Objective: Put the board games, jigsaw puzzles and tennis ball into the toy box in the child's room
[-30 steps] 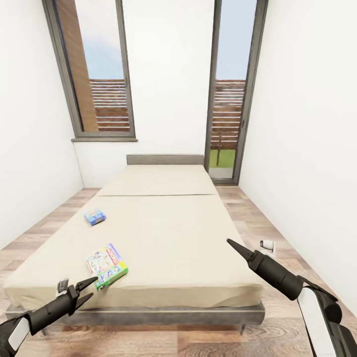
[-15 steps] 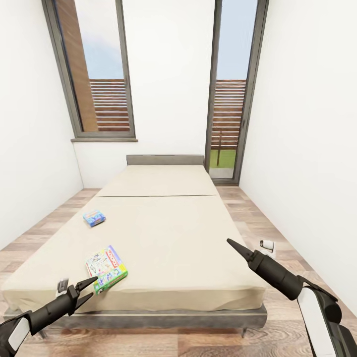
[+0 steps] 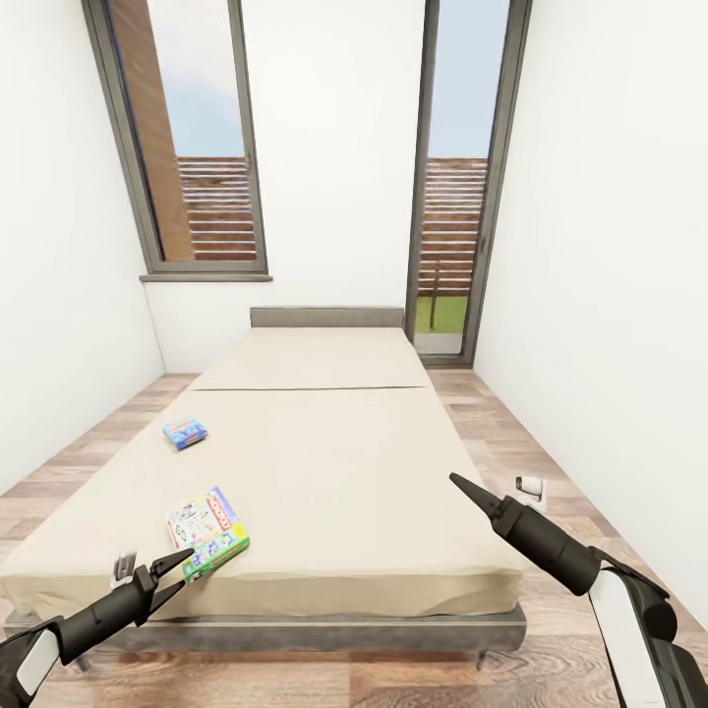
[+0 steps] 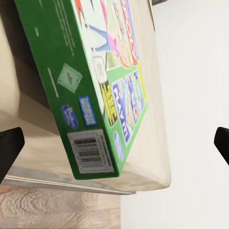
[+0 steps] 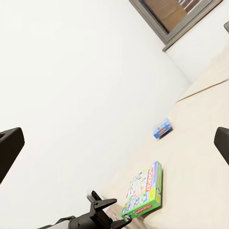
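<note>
Left gripper (image 3: 175, 577) open, empty; green board game (image 3: 207, 531) lay just beyond its tips, near bed (image 3: 344, 462) edge. Right gripper (image 3: 454, 480) well apart, looked open.

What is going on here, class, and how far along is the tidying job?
The robot stands at the foot of the bed with both arms held out. Its left gripper, open, is just short of the green board game lying near the bed's edge, not yet touching it. A smaller blue board game lies further up the mattress. The right gripper hangs over the bed's other side, holding nothing. Neither game has been picked up yet.
</note>
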{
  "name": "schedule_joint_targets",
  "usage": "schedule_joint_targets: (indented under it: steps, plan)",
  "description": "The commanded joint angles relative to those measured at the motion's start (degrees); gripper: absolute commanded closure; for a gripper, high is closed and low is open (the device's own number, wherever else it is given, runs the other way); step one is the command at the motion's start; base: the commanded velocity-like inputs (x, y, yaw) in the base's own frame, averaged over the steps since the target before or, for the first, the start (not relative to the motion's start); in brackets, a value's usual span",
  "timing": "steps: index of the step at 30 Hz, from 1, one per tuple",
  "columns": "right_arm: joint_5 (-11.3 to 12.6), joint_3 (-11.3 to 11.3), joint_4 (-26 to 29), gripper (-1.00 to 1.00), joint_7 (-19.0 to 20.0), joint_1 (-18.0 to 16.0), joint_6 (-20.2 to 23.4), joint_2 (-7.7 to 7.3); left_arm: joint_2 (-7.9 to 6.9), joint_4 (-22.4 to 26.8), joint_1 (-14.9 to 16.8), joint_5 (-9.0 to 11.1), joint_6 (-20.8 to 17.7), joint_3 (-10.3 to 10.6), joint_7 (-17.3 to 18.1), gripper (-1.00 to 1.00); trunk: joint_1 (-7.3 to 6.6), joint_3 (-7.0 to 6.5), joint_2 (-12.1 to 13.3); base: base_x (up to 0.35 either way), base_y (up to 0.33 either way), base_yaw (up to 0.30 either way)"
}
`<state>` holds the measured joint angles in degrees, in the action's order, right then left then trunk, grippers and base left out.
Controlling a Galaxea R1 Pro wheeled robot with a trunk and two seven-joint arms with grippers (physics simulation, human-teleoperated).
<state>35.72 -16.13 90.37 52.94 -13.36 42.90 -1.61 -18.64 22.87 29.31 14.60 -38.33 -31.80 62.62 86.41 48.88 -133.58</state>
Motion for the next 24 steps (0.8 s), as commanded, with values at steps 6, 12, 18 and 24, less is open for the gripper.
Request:
schedule_joint_targets:
  steps: [6,12,18,24]
  plan:
    - [0.1,0.0,0.0,-1.00,0.1,0.0,0.3,0.01,0.01,0.0,0.0,0.1,-0.4,-0.2,0.1,-1.00,-0.01,0.06,0.0,0.000,-0.005,0.000]
    - [0.1,0.0,0.0,-1.00,0.1,-0.1,0.3,-0.03,0.01,0.0,0.0,0.1,-0.4,-0.2,0.1,-1.00,-0.01,0.06,0.0,0.000,-0.001,0.000]
    - [0.0,0.0,0.0,-1.00,0.1,-0.1,0.3,-0.05,0.01,0.0,0.0,0.0,-0.4,0.0,0.1,-1.00,-0.01,0.06,0.0,0.000,-0.043,0.000]
    - [0.0,0.0,0.0,-1.00,0.1,0.0,0.3,-0.06,0.01,0.0,0.0,0.1,-0.4,-0.1,0.1,-1.00,-0.01,0.06,0.0,0.000,-0.048,0.000]
